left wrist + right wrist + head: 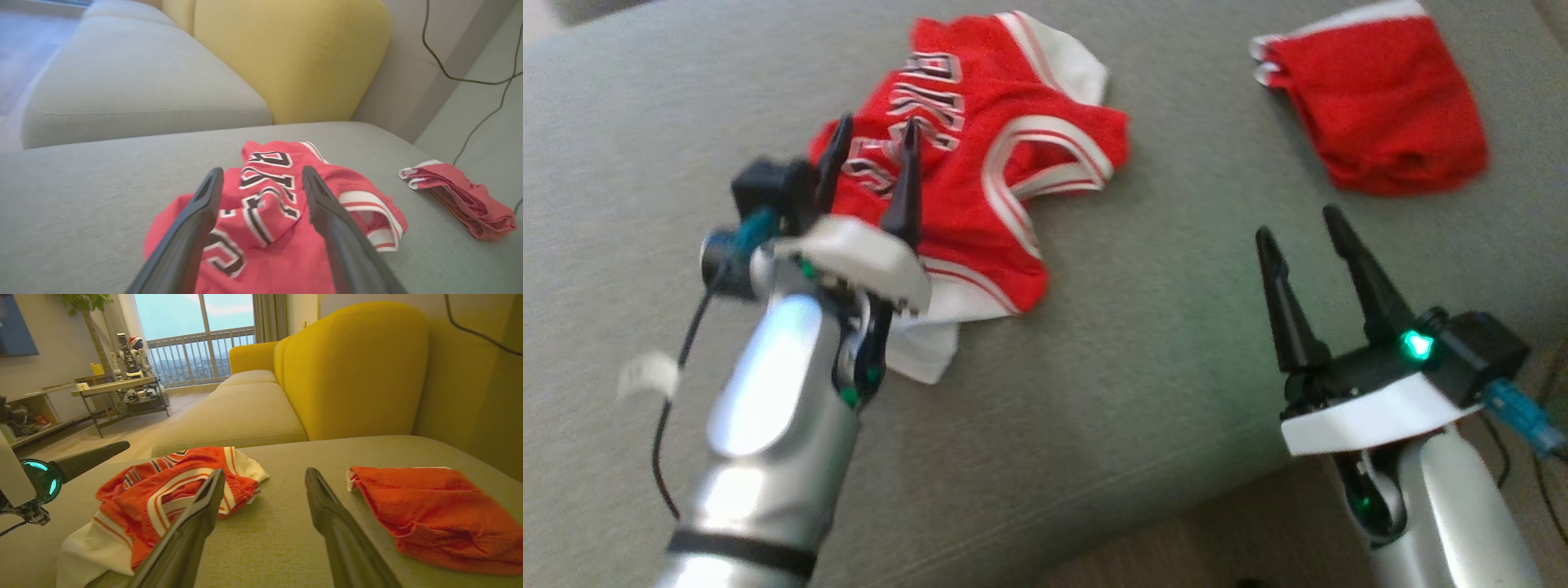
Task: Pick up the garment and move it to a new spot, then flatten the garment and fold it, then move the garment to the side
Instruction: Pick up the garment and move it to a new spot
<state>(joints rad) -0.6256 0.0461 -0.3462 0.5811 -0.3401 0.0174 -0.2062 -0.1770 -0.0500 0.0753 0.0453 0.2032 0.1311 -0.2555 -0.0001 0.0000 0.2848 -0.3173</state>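
The jersey (1013,212), red with white trim and black-edged lettering, lay crumpled on the left half of the grey sofa seat (1143,343). Its long axis ran from a white hem near the front edge back toward the backrest, slanting a little to the right, and a striped armhole gaped on its right side. The left gripper (876,126) was held high and level, short of the lettered part, its two fingers spread wide with nothing between them. The tips were clear of the cloth. That arm was plainly the nearer one, with the jersey straight ahead and below its fingers. The right gripper (1298,224) was likewise spread and empty, and it stood well apart to the right by the seat's front edge, with bare cushion between it and the jersey. A second red garment (1380,106) lay bunched toward the far right corner, apart from both. The seat looked soft and matte, likely to drag on the cloth when smoothing. Behind rose a yellow backrest (294,53), a dark cable (482,81) hung at the right, and beyond were a low side table (118,386) and a bright balcony window (204,351).
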